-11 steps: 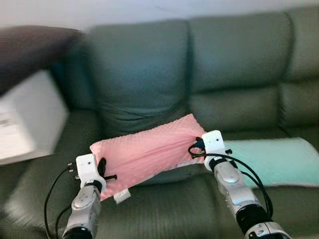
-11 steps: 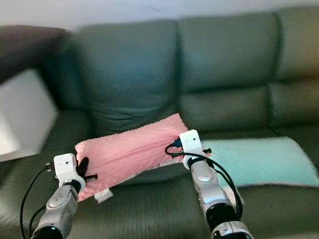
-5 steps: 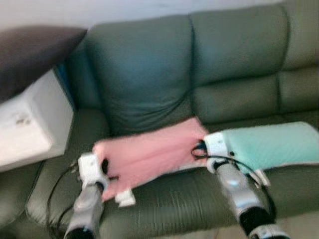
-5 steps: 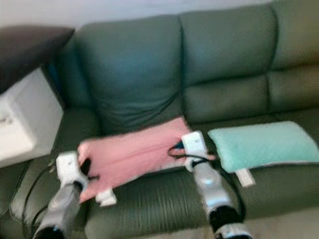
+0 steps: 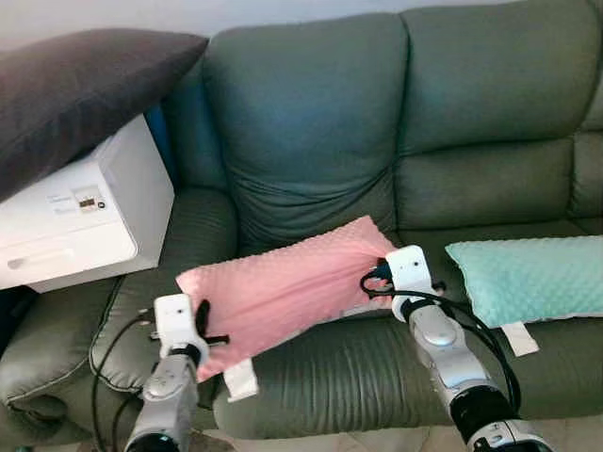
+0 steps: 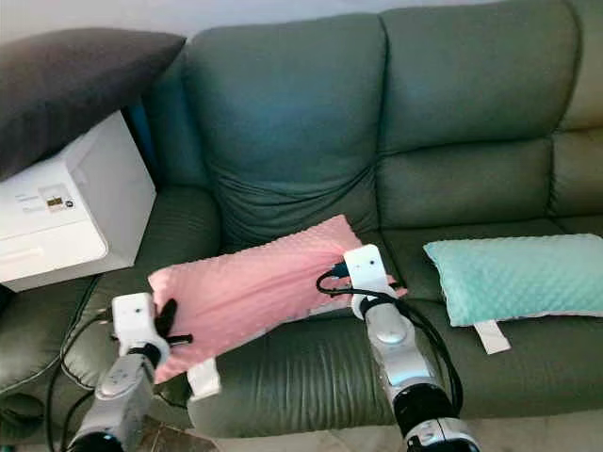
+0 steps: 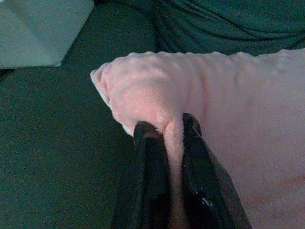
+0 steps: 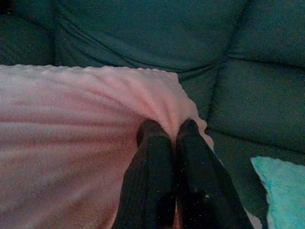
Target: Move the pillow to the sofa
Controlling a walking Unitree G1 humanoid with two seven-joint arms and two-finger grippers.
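Pink dimpled pillow (image 5: pixel 283 287) with white tag, stretched lengthwise over green sofa (image 5: pixel 311 132), left end effector (image 7: pixel 167 131) and right end effector (image 8: pixel 167 128) pinching its ends

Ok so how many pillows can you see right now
3: a pink pillow held over the sofa seat, a mint green pillow lying on the seat to the robot's right, and a dark grey pillow on the white box at left. Others may be out of frame.

Hiding part of the pink pillow's (image 5: pixel 283 287) near edge behind both arms. Running off the frame: dark cushion (image 5: pixel 75 89), mint pillow (image 5: pixel 532 278), sofa (image 5: pixel 311 122).
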